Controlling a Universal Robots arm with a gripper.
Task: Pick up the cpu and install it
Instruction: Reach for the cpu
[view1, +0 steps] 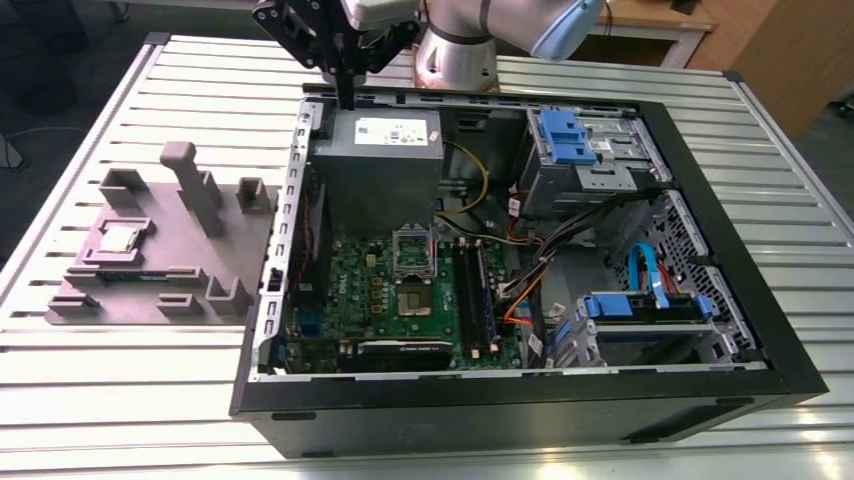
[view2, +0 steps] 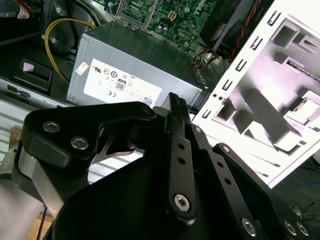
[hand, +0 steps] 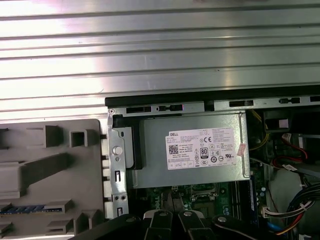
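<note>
"So, where's the cpu (view1: 120, 238)?"
"Lying flat in the grey fixture (view1: 160, 300) on the counter (view1: 107, 400). Farther back, the fingers (view1: 346, 95) hang pinched together, empty, above the power supply (view1: 378, 150). I'd open them and descend square, gripping its edges."

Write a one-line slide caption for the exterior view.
Gripper hangs by the power supply in the open computer case; the cpu sits on the grey tray outside.

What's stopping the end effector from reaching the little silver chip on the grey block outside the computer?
Likely yes, nothing seems to: the cpu lies uncovered on the fixture, open from above. The end effector hangs over the case edge beside the power supply.
</note>
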